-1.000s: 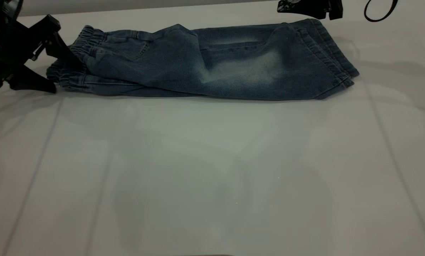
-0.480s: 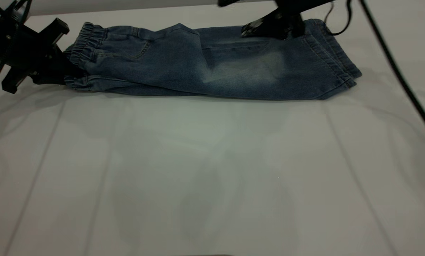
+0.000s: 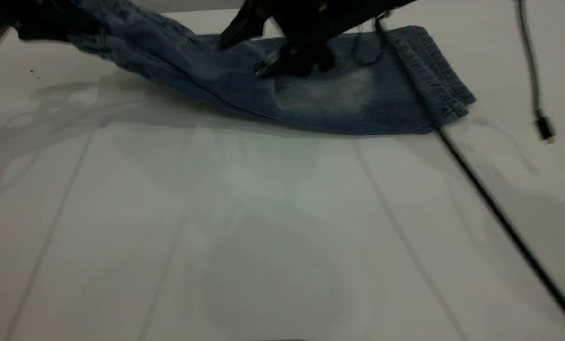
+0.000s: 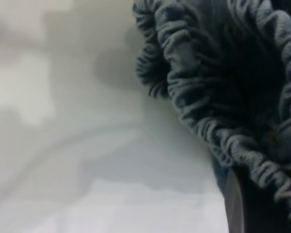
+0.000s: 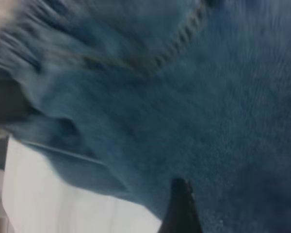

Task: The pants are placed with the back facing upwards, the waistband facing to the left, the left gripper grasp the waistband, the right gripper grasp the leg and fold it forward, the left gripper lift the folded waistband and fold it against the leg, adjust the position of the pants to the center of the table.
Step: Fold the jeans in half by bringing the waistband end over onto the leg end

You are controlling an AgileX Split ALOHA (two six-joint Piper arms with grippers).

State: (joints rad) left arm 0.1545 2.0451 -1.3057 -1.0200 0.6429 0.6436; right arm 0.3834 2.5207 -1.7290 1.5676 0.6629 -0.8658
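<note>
The blue denim pants [image 3: 372, 106] lie folded lengthwise at the table's [image 3: 263, 237] far side. Their left end is raised off the surface. My left gripper [image 3: 8, 21] is at the top left corner, shut on the ruffled waistband [image 4: 194, 97], which hangs bunched beside one of its fingers [image 4: 234, 204]. My right gripper [image 3: 242, 57] is down on the middle of the pants with its fingers spread, next to the leg's faded patch [image 3: 325, 92]. In the right wrist view one fingertip [image 5: 180, 206] rests on the denim [image 5: 223, 121]. The stitched hem [image 3: 445, 78] lies flat at the right.
A black cable [image 3: 490, 203] runs diagonally from the right arm over the hem and down to the lower right corner. A grey cable with a plug [image 3: 543, 127] hangs over the table at the far right. Bare tabletop fills the near half.
The left gripper has closed on the waistband and lifted it up and toward the back. The right gripper has come down and leftward onto the middle of the pants.
</note>
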